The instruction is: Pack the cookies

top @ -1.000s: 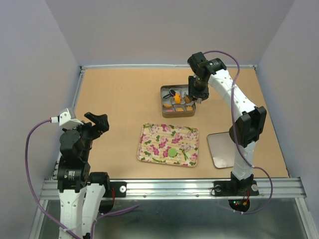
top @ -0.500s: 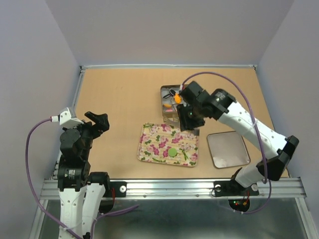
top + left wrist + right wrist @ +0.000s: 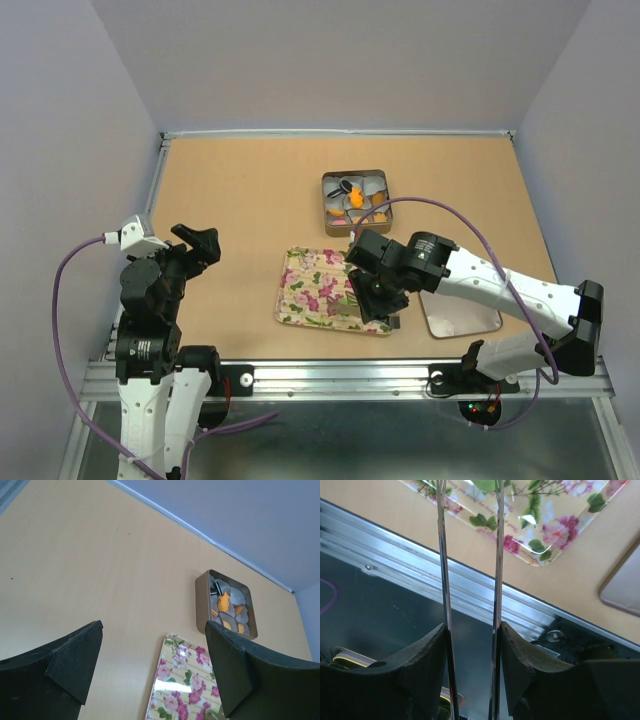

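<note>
Several orange and black cookies (image 3: 355, 198) lie among white paper cups in the open tin (image 3: 327, 205) at the back; they also show in the left wrist view (image 3: 223, 601). My right gripper (image 3: 377, 297) is shut on metal tongs (image 3: 495, 555) and hangs over the right part of the floral tray (image 3: 310, 290). In the right wrist view a green cookie (image 3: 485, 484) shows at the tong tips at the top edge; in the top view the gripper hides it. My left gripper (image 3: 197, 245) is open and empty, held up at the left.
The tin's lid (image 3: 465, 305) lies upside down right of the floral tray, under my right forearm. The metal rail (image 3: 340, 375) runs along the near table edge. Walls close the table on three sides.
My right arm has swung from over the tin toward the near edge with the tongs. It now covers the tray's right part and the green cookie. The left arm has not moved.
</note>
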Action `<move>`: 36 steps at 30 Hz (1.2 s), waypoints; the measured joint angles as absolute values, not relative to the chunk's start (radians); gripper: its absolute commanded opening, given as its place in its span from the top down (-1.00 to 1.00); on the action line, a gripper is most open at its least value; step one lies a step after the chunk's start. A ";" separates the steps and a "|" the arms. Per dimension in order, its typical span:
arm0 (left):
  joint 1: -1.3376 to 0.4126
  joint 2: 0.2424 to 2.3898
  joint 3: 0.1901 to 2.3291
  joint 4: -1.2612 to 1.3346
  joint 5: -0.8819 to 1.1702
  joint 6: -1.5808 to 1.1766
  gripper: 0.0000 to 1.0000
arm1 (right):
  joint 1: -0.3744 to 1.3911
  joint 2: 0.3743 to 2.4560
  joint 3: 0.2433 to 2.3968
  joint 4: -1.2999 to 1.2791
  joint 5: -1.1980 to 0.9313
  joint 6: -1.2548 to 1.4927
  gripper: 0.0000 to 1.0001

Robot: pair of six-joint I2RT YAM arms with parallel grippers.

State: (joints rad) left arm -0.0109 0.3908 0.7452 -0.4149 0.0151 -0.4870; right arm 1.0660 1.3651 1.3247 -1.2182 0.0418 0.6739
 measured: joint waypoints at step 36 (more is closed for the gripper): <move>-0.011 0.348 0.744 -0.415 0.013 -0.488 -0.90 | 1.217 1.487 1.443 -1.339 0.247 0.791 -0.06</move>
